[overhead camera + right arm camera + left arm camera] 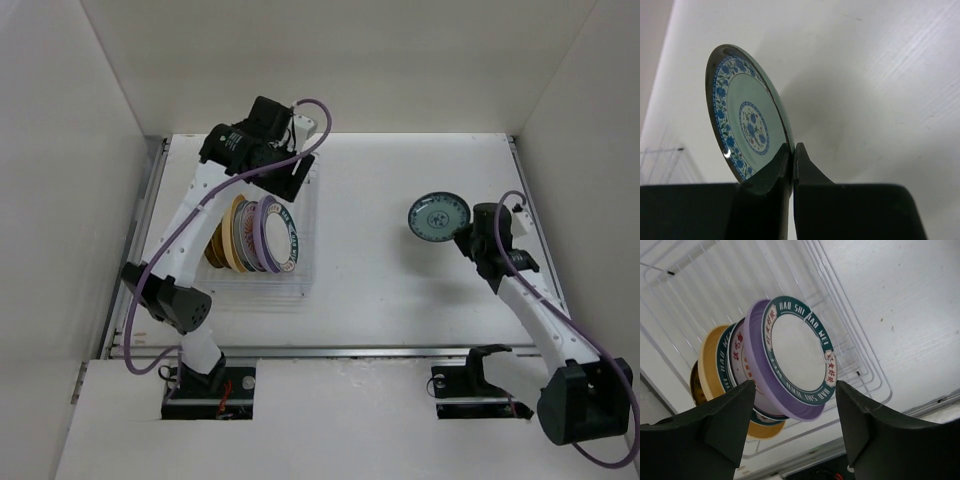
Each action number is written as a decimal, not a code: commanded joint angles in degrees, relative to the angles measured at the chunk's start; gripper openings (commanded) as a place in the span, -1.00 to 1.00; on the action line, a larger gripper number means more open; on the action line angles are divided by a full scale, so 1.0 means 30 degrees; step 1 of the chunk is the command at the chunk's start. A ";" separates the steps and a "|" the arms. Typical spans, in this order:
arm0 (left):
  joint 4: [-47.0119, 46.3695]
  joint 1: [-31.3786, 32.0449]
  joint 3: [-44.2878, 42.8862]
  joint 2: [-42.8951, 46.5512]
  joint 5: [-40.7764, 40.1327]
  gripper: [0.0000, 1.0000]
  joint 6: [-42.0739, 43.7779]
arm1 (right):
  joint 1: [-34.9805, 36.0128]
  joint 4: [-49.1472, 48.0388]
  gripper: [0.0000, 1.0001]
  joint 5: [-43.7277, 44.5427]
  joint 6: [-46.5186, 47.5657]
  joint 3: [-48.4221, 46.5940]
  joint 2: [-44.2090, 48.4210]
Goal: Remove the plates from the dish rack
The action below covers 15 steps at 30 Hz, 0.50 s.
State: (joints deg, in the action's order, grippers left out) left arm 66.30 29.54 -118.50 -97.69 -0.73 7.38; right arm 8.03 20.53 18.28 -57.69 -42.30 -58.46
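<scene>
While right gripper (pixel 791 150) clamps teal plate (pixel 747 125), left gripper (pixel 795 385) spread, rim lettering (pixel 799 312) clearest in wrist view.

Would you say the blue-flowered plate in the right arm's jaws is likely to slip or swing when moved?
The blue-flowered plate looks glossy, so it may slip or pivot in the jaws, which pinch only its rim. It seems rigid, and probably chips if dropped.

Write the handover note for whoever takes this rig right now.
Left pincer: open, aimed at the lavender plate and lettered plate at the front of the dish rack, gripping nothing.
Right pincer: shut on the teal patterned plate by its rim, over the table's right side.
Done: that plate is out of the rack.
Left: set it down; unload those two, the yellow-tan plate and the rest.
</scene>
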 commanded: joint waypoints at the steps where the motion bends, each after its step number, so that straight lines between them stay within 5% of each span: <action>1: 0.1364 0.0406 0.0767 -0.0687 -0.0659 0.24 0.0998 | -0.0568 -0.2648 -1.00 0.0646 -0.1541 0.1119 -0.0551; 12: 0.0719 0.0407 0.2849 -0.1890 -0.4177 0.44 0.1379 | -0.2677 -0.4825 -0.97 -0.1961 -0.1717 0.1711 -0.6321; 15: 0.1188 0.0407 0.2849 -0.2534 -0.4180 0.44 0.1555 | -0.3115 -0.4123 -0.65 -0.2169 -0.2241 0.1533 -0.7087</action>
State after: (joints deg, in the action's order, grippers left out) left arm 67.46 31.20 -110.15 -104.99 -9.08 10.68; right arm -0.43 7.81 12.64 -63.46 -36.29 -78.39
